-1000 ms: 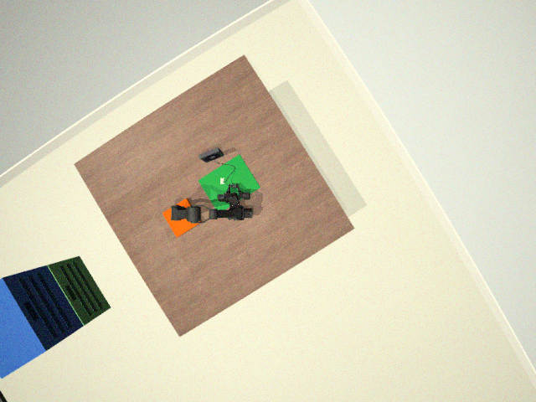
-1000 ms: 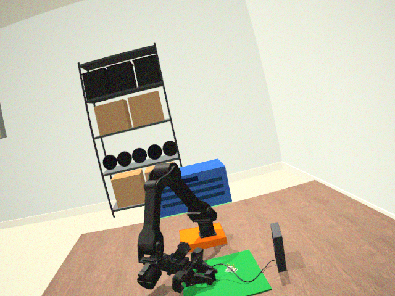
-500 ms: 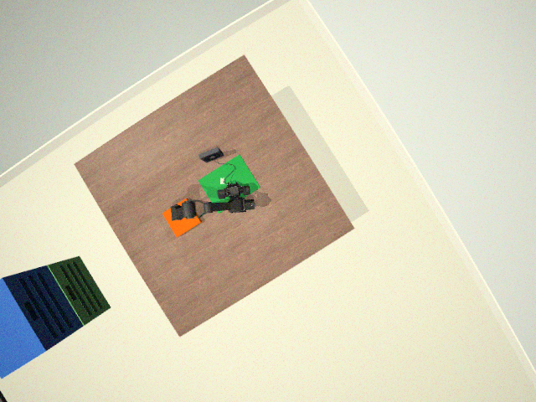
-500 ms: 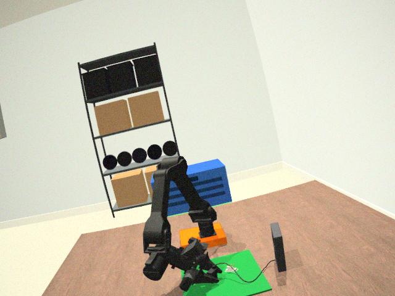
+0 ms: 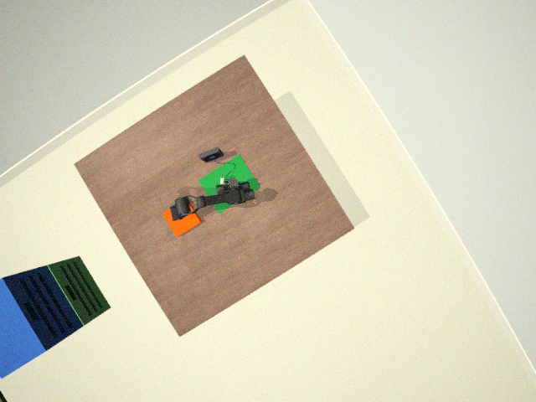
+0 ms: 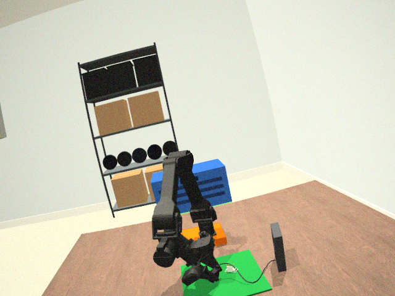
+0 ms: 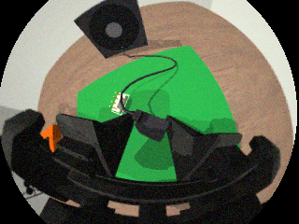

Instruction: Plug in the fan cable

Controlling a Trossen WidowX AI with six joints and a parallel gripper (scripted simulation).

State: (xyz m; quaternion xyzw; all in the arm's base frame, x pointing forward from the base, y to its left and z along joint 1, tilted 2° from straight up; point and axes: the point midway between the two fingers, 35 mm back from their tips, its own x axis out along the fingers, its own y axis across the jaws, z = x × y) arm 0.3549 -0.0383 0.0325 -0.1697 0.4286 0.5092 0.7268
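The black fan [image 5: 210,153] [image 6: 278,246] [image 7: 114,29] stands on edge beside the green board [image 5: 244,169] [image 6: 252,282] [image 7: 196,93]. Its thin cable curves across the board to the dark plug [image 7: 151,125]. The white four-pin header [image 5: 222,179] [image 6: 234,270] [image 7: 121,104] stands on the board, a little left of and beyond the plug. The plug is off the header. My gripper [image 5: 231,182] [image 6: 216,269] [image 7: 151,116] hangs low over the board, fingers closed on the plug. The plug is held between the fingertips, just above the board.
The arm's orange base [image 5: 183,223] [image 6: 220,234] sits beside the board on the wooden tabletop. A blue cabinet [image 5: 17,328] [image 6: 207,183] and a shelf rack [image 6: 127,127] with boxes and black balls stand far off by the wall.
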